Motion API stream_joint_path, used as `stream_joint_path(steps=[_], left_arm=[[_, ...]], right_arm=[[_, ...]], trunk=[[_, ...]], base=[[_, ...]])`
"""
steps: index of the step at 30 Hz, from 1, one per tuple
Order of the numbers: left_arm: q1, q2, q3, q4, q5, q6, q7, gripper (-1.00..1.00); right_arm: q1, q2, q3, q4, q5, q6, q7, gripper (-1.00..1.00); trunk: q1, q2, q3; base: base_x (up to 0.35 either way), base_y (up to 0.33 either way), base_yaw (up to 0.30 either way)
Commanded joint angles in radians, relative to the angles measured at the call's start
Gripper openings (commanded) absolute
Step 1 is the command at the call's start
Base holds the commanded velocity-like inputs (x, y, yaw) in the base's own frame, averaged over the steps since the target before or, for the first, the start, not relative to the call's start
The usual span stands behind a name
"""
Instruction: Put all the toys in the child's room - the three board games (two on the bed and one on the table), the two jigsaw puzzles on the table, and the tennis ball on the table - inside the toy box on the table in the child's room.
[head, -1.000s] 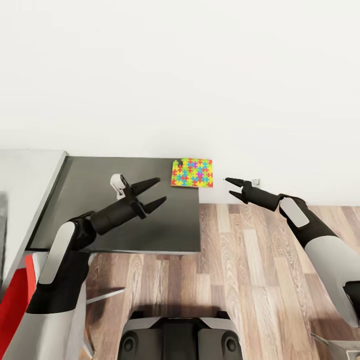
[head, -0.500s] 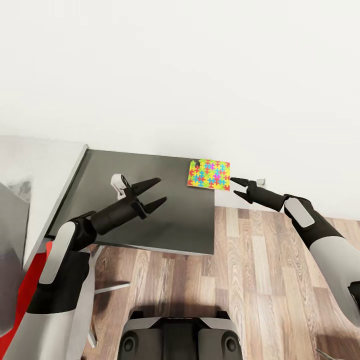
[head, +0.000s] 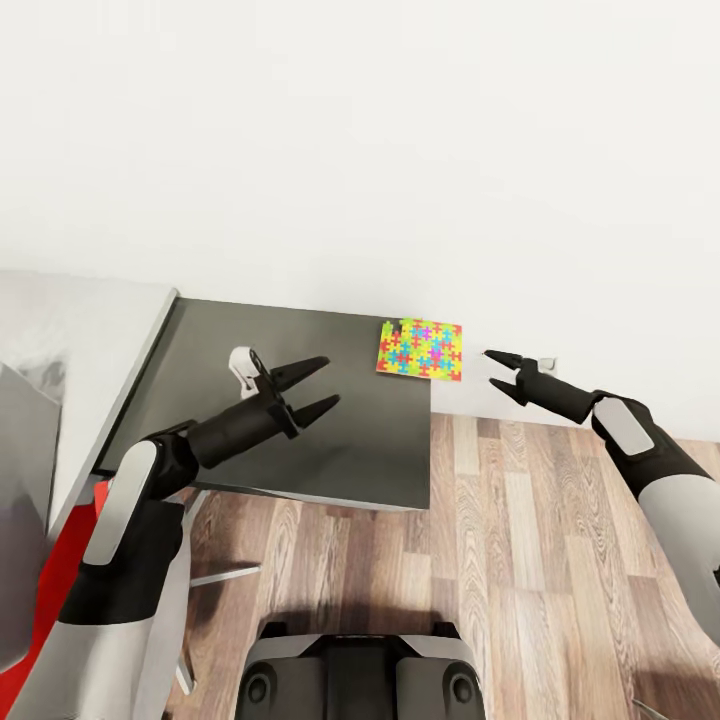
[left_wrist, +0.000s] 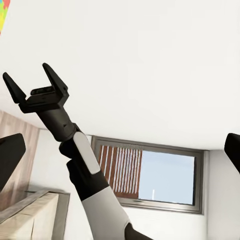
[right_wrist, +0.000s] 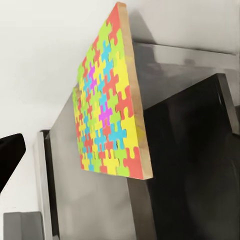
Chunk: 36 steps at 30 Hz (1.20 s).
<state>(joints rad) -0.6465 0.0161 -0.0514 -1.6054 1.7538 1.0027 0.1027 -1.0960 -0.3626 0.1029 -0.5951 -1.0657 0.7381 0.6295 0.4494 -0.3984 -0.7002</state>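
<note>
We approach the puzzle (head: 420, 348) on the table (head: 300, 430); right gripper (head: 506, 373) spread, empty, left gripper (head: 312, 388) spread. Next: close in, pinch its overhanging edge.

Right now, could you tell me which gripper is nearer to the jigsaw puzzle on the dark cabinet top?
The right gripper, open just off the jigsaw puzzle's outer edge, over the floor. The left gripper is open farther away, above the cabinet top's middle.

Things around the room

A plain white wall (head: 400, 150) stood at the back. The floor (head: 520, 560) was made of brown wood planks. A red seat (head: 55, 590) peeked in low at one side. A window (left_wrist: 150, 175) with a dark frame showed blue sky and red-brown slats.
</note>
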Motion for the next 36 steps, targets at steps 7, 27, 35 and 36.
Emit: stream_joint_path(steps=[7,27,35,36], left_arm=[[-0.009,0.000,-0.022,-0.001,0.010,0.001,0.012,1.00],[-0.016,0.002,-0.038,-0.001,0.009,0.001,0.012,1.00],[-0.016,0.002,-0.039,-0.001,0.009,0.001,0.012,1.00],[-0.016,0.002,-0.039,-0.001,0.009,0.001,0.012,1.00]], right_arm=[[-0.001,-0.017,-0.008,0.010,-0.004,-0.001,0.001,1.00],[-0.002,-0.030,-0.016,0.018,-0.004,-0.005,0.000,1.00],[-0.002,-0.030,-0.017,0.018,-0.004,-0.004,-0.001,1.00],[-0.002,-0.030,-0.017,0.018,-0.004,-0.004,-0.001,1.00]], trunk=[[0.001,-0.002,-0.001],[0.001,-0.002,-0.006],[0.001,-0.002,-0.015],[0.001,-0.002,-0.016]], base=[[0.000,0.000,0.006],[0.000,0.000,0.001],[0.000,0.000,0.000],[0.000,0.000,0.000]])
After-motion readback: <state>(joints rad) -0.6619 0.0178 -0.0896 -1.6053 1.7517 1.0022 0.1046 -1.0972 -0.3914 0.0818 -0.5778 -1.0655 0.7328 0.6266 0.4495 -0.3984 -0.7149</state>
